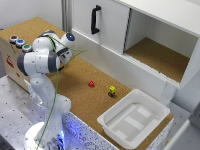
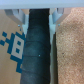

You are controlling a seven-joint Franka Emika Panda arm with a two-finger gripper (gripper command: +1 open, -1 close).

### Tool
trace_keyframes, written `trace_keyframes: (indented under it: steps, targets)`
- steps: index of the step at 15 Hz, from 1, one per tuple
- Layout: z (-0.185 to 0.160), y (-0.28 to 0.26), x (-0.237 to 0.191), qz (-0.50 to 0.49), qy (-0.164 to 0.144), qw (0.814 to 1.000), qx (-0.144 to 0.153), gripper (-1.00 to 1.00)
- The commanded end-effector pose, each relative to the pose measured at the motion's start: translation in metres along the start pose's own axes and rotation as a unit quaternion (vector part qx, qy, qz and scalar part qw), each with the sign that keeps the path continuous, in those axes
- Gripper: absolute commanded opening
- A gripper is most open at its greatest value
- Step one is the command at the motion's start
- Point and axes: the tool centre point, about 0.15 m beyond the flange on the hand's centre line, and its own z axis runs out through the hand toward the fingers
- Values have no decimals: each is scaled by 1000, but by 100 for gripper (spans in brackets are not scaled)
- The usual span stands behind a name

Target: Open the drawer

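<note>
In the wrist view a thick black drawer handle (image 2: 37, 55) runs between my two fingers, one of which is a pale fingertip (image 2: 22, 22). My gripper (image 2: 39, 22) is shut on the handle. On one side of it is a tan panel (image 2: 11, 47) with a blue pixel figure, and on the other side is cork (image 2: 70, 55). In the exterior view the arm (image 1: 42, 60) bends over the wooden box (image 1: 10, 57) at the exterior view's left. Its own links hide the gripper and the handle there.
Three coloured buttons (image 1: 20, 43) sit on top of the wooden box. A white cabinet with a black door handle (image 1: 95, 20) and an open compartment (image 1: 160, 55) stands behind. A red cube (image 1: 91, 84), a yellow cube (image 1: 112, 90) and a white bin (image 1: 134, 117) lie on the cork table.
</note>
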Motion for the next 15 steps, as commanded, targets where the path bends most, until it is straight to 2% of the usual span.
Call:
trace_keyframes:
  steps: [1, 15]
  targets:
    - [1, 24, 19, 7, 7, 999, 51, -100]
    - [-28, 74, 10, 24, 11, 999, 32, -100]
